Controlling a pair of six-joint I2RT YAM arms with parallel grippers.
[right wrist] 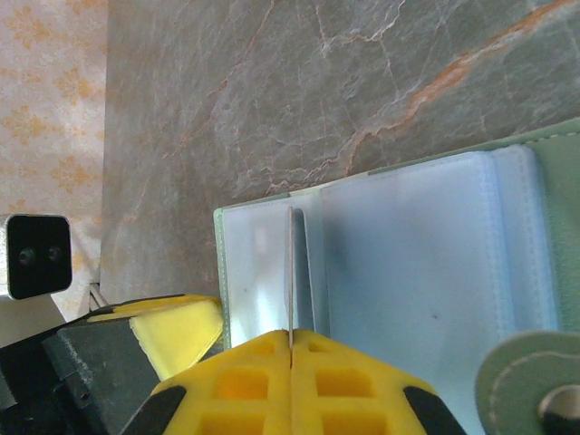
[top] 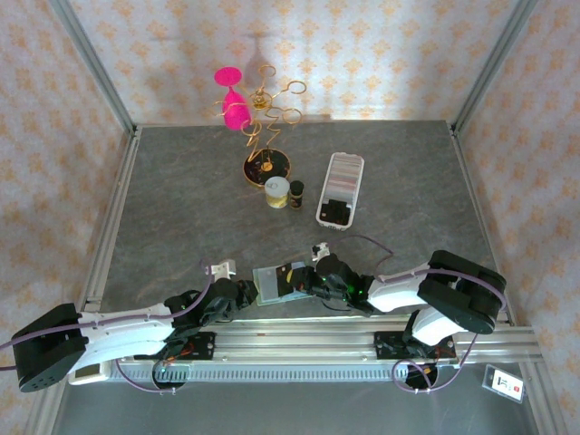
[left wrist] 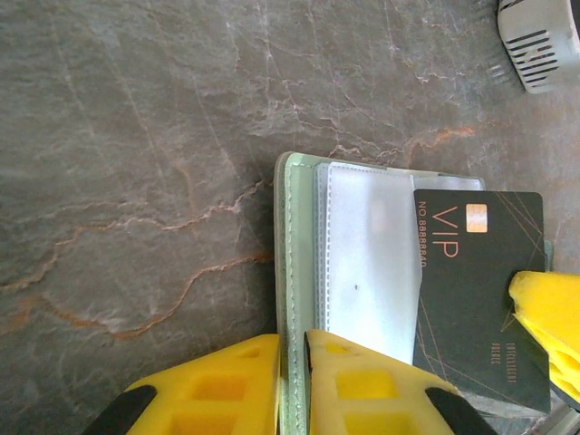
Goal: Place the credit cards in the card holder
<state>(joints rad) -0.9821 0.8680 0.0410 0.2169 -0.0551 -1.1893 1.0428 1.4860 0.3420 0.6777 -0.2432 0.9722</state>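
Note:
The sage-green card holder [top: 272, 281] lies open near the table's front edge, its grey-blue pockets [left wrist: 367, 263] facing up. My left gripper [left wrist: 292, 343] is part open around the holder's green left edge [left wrist: 288, 227]. A dark VIP credit card [left wrist: 480, 272] rests over the holder's right side, held by my right gripper [right wrist: 291, 335], which is shut on it. In the right wrist view the card [right wrist: 291, 263] is seen edge-on, standing over a pocket [right wrist: 408, 281]. More credit cards [top: 344, 170] stand packed in a row in the clear tray [top: 323, 201].
A gold wire stand [top: 265, 136] with a pink glass [top: 234, 100] is at the back. A small jar [top: 277, 192] and a dark little bottle [top: 296, 193] stand beside the tray. The holder's snap tab [right wrist: 535, 385] lies at the right.

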